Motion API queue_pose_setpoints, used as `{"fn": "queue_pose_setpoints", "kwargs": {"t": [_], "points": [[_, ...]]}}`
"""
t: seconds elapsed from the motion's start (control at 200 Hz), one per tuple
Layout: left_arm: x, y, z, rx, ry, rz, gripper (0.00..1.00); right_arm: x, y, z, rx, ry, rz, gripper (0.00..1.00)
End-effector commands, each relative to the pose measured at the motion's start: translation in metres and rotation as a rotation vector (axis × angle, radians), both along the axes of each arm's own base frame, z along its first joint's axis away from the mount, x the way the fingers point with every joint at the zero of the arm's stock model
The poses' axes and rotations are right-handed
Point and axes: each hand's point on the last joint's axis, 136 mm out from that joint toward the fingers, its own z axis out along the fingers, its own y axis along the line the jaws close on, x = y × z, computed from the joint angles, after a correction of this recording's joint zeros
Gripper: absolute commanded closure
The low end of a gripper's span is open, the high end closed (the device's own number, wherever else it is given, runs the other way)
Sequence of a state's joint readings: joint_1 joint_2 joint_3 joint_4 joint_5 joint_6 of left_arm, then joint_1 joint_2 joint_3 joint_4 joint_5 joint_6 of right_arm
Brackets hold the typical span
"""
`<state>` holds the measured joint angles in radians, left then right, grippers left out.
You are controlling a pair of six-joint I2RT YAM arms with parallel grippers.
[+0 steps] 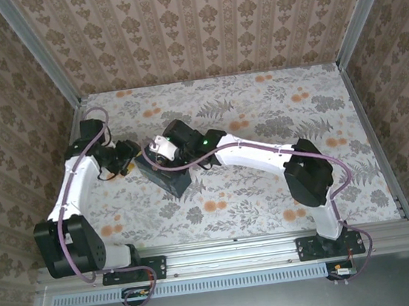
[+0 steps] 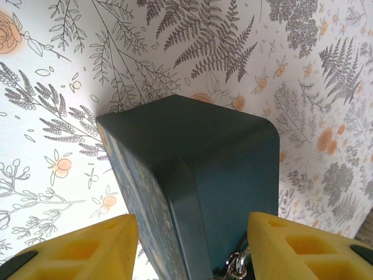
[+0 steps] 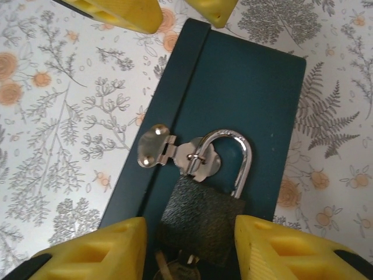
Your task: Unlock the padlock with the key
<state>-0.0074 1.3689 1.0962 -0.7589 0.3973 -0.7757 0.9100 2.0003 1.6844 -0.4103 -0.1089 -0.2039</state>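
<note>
Left end effector (image 2: 192, 224) is part open at the teal box (image 2: 221, 151); right end effector (image 3: 191, 224) straddles the padlock (image 3: 201, 210), bottom centre, hung on the hasp (image 3: 175, 151). Whether it's gripping, can't tell.

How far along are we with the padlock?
Done: a key shows at the base of the padlock, seemingly inserted. In hand: left gripper brackets the box; right gripper straddles the padlock, jaws open. To do: the shackle sits through the hasp, release unclear; turn the key and pull it free.

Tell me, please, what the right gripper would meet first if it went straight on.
Probably the padlock: its dark body lies just ahead of the right gripper, between its fingers; depth is unclear.
</note>
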Motion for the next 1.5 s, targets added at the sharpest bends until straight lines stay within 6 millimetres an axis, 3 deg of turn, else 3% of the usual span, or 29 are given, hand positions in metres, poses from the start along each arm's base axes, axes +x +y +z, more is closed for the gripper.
{"fn": "queue_pose_setpoints", "kwargs": {"t": [0.0, 0.285, 0.505, 0.63, 0.865, 1.13, 1.495], "points": [[0.005, 0.003, -0.002, 0.06, -0.013, -0.042, 0.48, 0.004, -0.003, -0.016, -0.084, -0.01, -0.001, 0.58], [-0.003, 0.001, -0.026, 0.066, 0.03, -0.067, 0.49, -0.002, 0.002, -0.021, -0.091, 0.022, 0.04, 0.56], [-0.007, -0.003, -0.033, 0.05, 0.044, -0.09, 0.5, -0.001, 0.003, -0.03, -0.09, 0.064, 0.013, 0.65], [-0.009, -0.004, -0.035, 0.045, 0.046, -0.097, 0.5, 0.007, 0.001, -0.015, 0.006, 0.126, -0.057, 0.69], [-0.016, -0.007, -0.043, 0.029, 0.059, -0.106, 0.51, 0.03, -0.008, 0.023, 0.325, 0.404, -0.213, 0.74], [-0.018, -0.011, -0.047, 0.005, 0.068, -0.112, 0.51, 0.032, 0.0, 0.021, 0.441, 0.563, -0.262, 0.76], [-0.019, -0.012, -0.044, -0.011, 0.069, -0.106, 0.51, 0.029, 0.007, 0.022, 0.426, 0.527, -0.241, 0.73]]}}
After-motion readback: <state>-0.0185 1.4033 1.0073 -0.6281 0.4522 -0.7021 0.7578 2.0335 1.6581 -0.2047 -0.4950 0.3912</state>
